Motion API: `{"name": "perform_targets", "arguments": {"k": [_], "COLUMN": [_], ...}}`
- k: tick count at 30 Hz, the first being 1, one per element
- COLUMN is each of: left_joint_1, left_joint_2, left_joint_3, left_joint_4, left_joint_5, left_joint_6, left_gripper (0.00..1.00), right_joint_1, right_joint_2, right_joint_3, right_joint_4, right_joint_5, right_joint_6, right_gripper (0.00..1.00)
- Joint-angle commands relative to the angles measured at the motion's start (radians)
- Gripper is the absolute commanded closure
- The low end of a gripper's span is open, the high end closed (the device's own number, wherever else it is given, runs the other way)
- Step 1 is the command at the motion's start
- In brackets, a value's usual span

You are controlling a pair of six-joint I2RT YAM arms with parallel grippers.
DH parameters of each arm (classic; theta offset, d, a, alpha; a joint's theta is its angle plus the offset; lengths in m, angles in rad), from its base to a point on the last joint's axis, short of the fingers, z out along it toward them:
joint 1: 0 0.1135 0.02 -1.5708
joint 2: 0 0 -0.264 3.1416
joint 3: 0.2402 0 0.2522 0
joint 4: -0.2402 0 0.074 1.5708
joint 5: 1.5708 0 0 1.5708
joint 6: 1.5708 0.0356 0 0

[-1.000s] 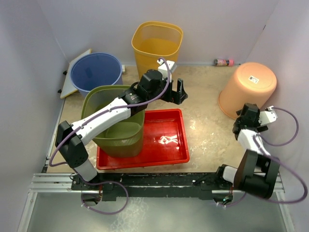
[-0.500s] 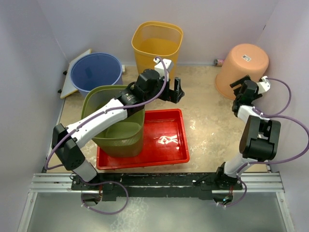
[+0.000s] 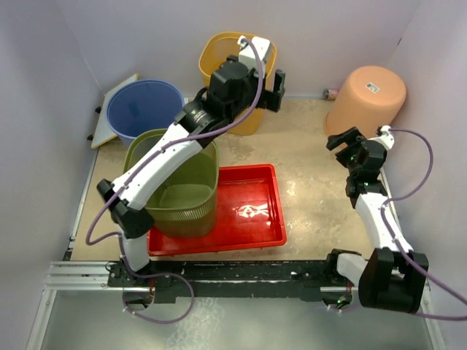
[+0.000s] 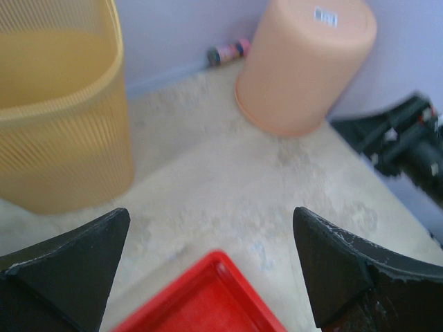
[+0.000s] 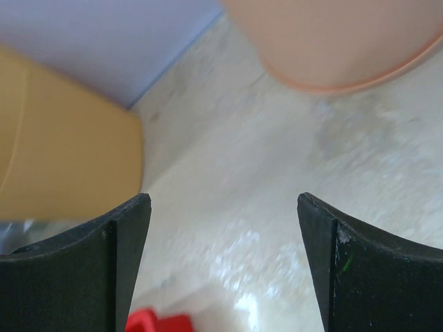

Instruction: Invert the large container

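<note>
An orange bucket [image 3: 367, 97] stands upside down at the back right corner; it also shows in the left wrist view [image 4: 304, 66] and the right wrist view [image 5: 346, 34]. A yellow ribbed basket [image 3: 232, 67] stands upright at the back wall and shows in the left wrist view [image 4: 55, 104]. My left gripper [image 3: 277, 80] is open and empty, held high beside the yellow basket [image 5: 62, 152]. My right gripper [image 3: 340, 140] is open and empty, in front and left of the orange bucket, apart from it.
A green basket [image 3: 179, 182] stands upright in the left end of a red tray [image 3: 255, 226]. A blue bucket [image 3: 144, 109] and a flat board [image 3: 109, 113] are at the back left. A small pink bottle [image 3: 332, 93] lies by the back wall.
The orange bucket has shifted back into the right corner. My right gripper has then drawn away from it, to the left and nearer. My left gripper has risen and moved back toward the yellow basket.
</note>
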Motion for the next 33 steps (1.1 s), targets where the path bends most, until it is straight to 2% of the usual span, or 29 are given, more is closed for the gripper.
{"name": "perform_targets", "arguments": {"k": [1, 5, 10, 15, 18, 21, 24, 30, 33], "left_joint_1": [0.021, 0.108, 0.161, 0.167, 0.165, 0.142, 0.106, 0.066, 0.067], "left_joint_2": [0.154, 0.266, 0.311, 0.391, 0.290, 0.137, 0.020, -0.239, -0.362], "left_joint_3": [0.294, 0.417, 0.336, 0.420, 0.293, 0.138, 0.087, -0.095, -0.221], "left_joint_4": [-0.131, -0.092, 0.109, 0.038, 0.056, 0.099, 0.050, 0.058, 0.067], "left_joint_5": [-0.105, -0.052, -0.001, 0.063, 0.111, 0.136, 0.137, 0.031, -0.089], "left_joint_6": [0.123, 0.115, 0.114, 0.112, 0.085, 0.074, 0.086, 0.065, 0.046], "left_gripper": [0.01, 0.02, 0.02, 0.05, 0.07, 0.06, 0.06, 0.06, 0.06], "right_joint_1": [0.056, 0.074, 0.077, 0.077, 0.077, 0.079, 0.121, 0.352, 0.436], "right_joint_2": [-0.103, -0.174, -0.253, -0.308, -0.331, -0.324, -0.265, -0.003, 0.157], "right_joint_3": [0.010, 0.048, 0.055, 0.054, 0.070, 0.127, 0.211, 0.534, 0.712], "right_joint_4": [-0.177, -0.288, -0.378, -0.443, -0.453, -0.427, -0.405, -0.497, -0.535], "right_joint_5": [-0.091, -0.113, -0.125, -0.132, -0.176, -0.287, -0.325, -0.134, -0.040], "right_joint_6": [-0.031, -0.076, -0.101, -0.114, -0.144, -0.185, -0.172, -0.175, -0.190], "right_gripper": [0.10, 0.06, 0.05, 0.05, 0.04, 0.01, 0.00, 0.00, 0.00]}}
